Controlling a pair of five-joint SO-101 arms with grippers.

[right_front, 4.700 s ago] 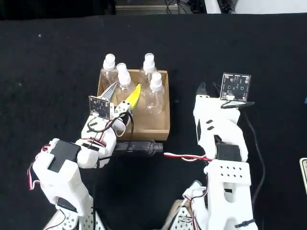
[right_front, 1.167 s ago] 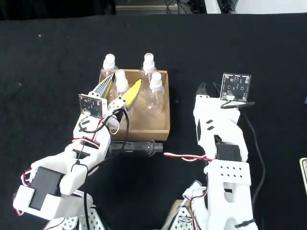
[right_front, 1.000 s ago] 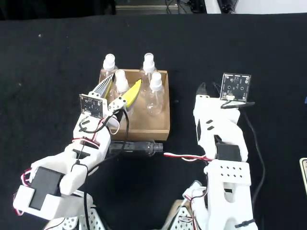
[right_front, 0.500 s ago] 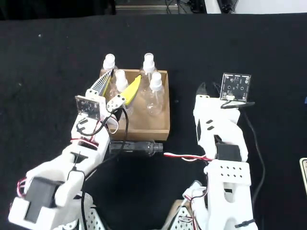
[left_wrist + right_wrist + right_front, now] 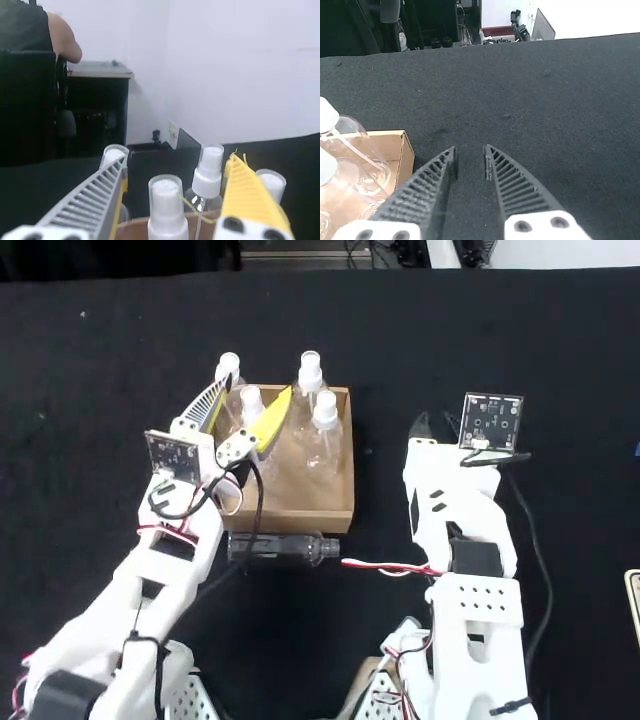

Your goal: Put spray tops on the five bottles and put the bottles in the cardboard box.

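Your left gripper (image 5: pixel 240 412) hangs over the cardboard box (image 5: pixel 300 510), jaws spread, with the near-left bottle (image 5: pixel 250 405) between them. Three other topped bottles (image 5: pixel 324 415) stand in the box with it. A fifth bottle (image 5: pixel 280 548) lies on its side on the table (image 5: pixel 500 330), just in front of the box. Your right gripper (image 5: pixel 469 150), jaws slightly parted and empty, sits beside the box.

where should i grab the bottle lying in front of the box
Probably the middle of the bottle, from straight above, closing across its width: it lies on its side along the box front, neck toward the right arm.
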